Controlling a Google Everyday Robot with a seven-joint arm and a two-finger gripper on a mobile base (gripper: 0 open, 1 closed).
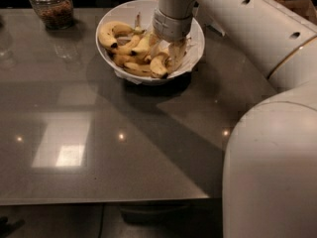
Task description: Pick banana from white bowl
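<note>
Grey tabletop [99,148], white bowl [105,53] toward its far side.
My hand [168,57] sat low among the bananas [110,32] inside; whether it gripped one, I could not tell.

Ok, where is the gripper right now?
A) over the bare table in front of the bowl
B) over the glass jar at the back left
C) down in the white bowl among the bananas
C: the gripper sits inside the white bowl, right of its middle, in among the bananas.
</note>
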